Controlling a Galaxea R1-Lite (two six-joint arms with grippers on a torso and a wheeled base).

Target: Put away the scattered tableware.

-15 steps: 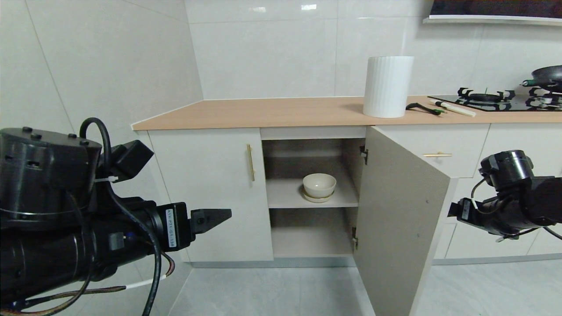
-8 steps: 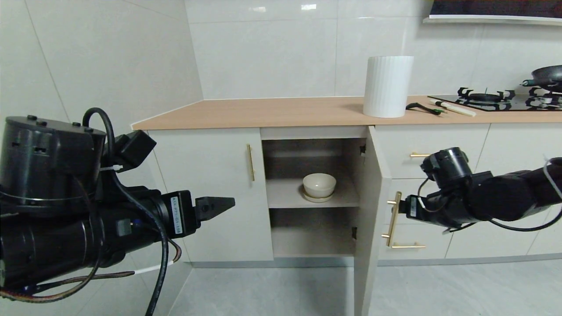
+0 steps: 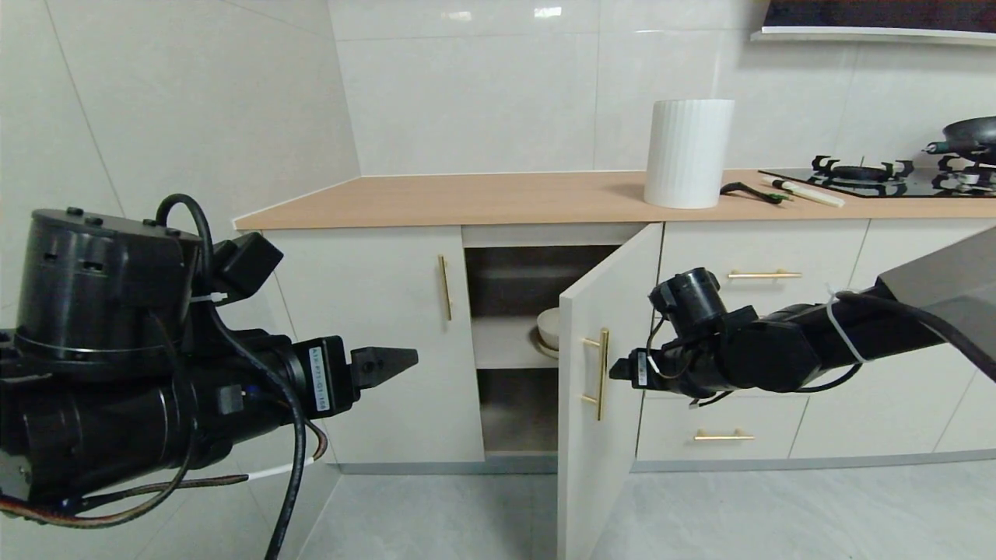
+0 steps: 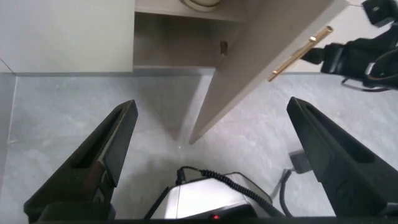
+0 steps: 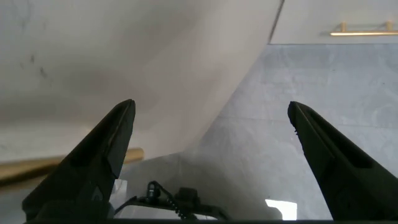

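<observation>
A: What stands in front of the robot?

B: A low kitchen cupboard [image 3: 545, 236] with smooth, matt off-white fronts under a pale wood-grain worktop [image 3: 482, 198]. One cupboard door [image 3: 580, 467] is partly open, and its flat panel stands at an angle across the right part of the opening. A slim brass-coloured bar handle [image 3: 601, 374] runs upright on it.

A: And the tableware?

B: On the upper shelf [image 3: 506, 354] inside, a round, glossy cream bowl [image 3: 547, 328] sits on a shallow plate [image 3: 541, 348] of the same glaze. The door edge hides their right halves.

A: Where are the arms?

B: The right gripper [image 3: 617, 368] is just beside the bar handle, at the door's front. Its two black wedge-shaped fingers [image 5: 106, 155] are spread wide with nothing between them. Whether they touch the panel I cannot tell. The left gripper [image 3: 387, 365] hangs well to the left, in front of the closed door [image 3: 373, 342]. Its fingers [image 4: 99, 158] are also spread apart and empty, above grey stone-look floor tiles [image 4: 249, 149].

A: Anything on the worktop?

B: A tall white ribbed cylinder [image 3: 688, 153] stands upright. Just beside it lie a dark curved utensil [image 3: 748, 191] with a green tip and a pale, straight stick-shaped utensil [image 3: 801, 190]. Next to them is a black glass gas hob [image 3: 879, 180] carrying a dark pan [image 3: 973, 131].
</observation>
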